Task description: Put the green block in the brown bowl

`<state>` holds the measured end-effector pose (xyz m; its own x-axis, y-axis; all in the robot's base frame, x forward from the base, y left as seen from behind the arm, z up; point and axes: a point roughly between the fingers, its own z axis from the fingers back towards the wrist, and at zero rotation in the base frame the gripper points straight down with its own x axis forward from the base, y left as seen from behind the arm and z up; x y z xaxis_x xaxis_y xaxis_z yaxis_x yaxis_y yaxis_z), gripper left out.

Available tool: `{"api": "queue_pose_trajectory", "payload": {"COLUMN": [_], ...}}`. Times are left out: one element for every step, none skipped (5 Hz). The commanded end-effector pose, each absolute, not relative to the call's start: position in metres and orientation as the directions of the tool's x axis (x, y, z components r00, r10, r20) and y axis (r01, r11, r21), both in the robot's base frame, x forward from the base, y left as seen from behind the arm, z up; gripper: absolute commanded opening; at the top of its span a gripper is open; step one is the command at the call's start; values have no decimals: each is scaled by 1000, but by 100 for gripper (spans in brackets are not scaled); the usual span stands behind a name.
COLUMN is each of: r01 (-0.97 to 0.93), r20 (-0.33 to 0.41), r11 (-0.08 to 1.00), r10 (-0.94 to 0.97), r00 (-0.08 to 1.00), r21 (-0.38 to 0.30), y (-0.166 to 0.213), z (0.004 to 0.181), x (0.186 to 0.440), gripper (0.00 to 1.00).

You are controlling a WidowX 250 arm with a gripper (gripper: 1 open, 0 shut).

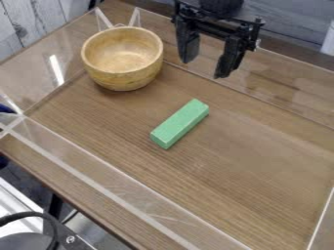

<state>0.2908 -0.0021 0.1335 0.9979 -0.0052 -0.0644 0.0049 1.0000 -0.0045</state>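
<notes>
On the wooden table (248, 146) we see a low clear wall (156, 205) running around the work area, its near edge crossing the lower left of the view and its right side running along the far right. Inside that border most of the surface lies bare: a broad stretch of wood opens to the right of and in front of the green block (179, 123), and another between the block and the near wall.

The block lies flat near the middle of the table, turned diagonally, one end pointing toward the near left and the other toward the far right. It touches nothing else.

The brown bowl (123, 73) stands upright at the far left, well apart from the block, close to the far wall. We can see down to its inner floor, and nothing lies in it.

Our gripper (209, 54) hangs at the far side, to the right of the bowl and beyond the block, pointing down. Its dark fingers (229, 61) stand wide apart and hold nothing.
</notes>
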Motion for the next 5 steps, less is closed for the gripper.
{"api": "queue_pose_trajectory", "payload": {"r01": [-66, -151, -107, -50, 57], "r20": [-111, -173, -162, -148, -139], "r11": [998, 988, 994, 998, 998], "r10": [66, 152, 110, 55, -55], "r00": [992, 973, 981, 987, 989], "r21": [3, 21, 28, 33, 13], "y": [0, 5, 14, 22, 32], "z": [123, 102, 77, 52, 45], "x": [277, 257, 259, 262, 259], "gripper": [100, 100, 100, 100, 100]}}
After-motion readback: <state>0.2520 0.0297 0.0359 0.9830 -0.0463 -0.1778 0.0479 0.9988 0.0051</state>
